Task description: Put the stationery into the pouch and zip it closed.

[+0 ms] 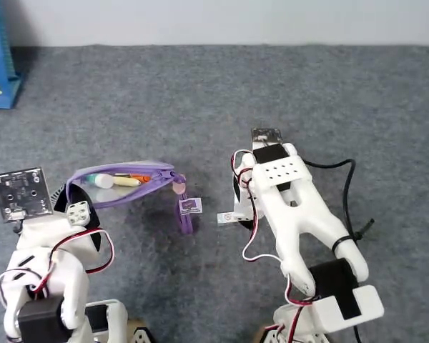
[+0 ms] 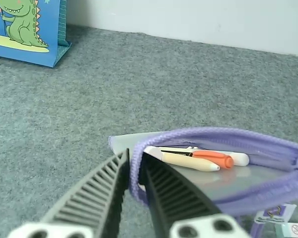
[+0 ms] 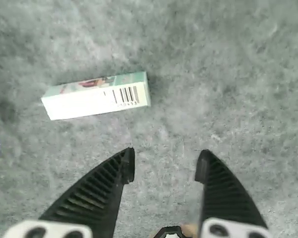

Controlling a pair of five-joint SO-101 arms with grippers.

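Pens (image 2: 193,159) lie in the pouch (image 1: 132,196); small box (image 1: 232,217) right of it.

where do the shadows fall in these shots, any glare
High view: soft even light, a dim shadow on the carpet beside the right arm, no glare. Left wrist view: dark shadow under the pouch rim where the left gripper pinches it, faint sheen on its clear wall. Right wrist view: the box throws a soft shadow along one long edge, near the open right gripper.
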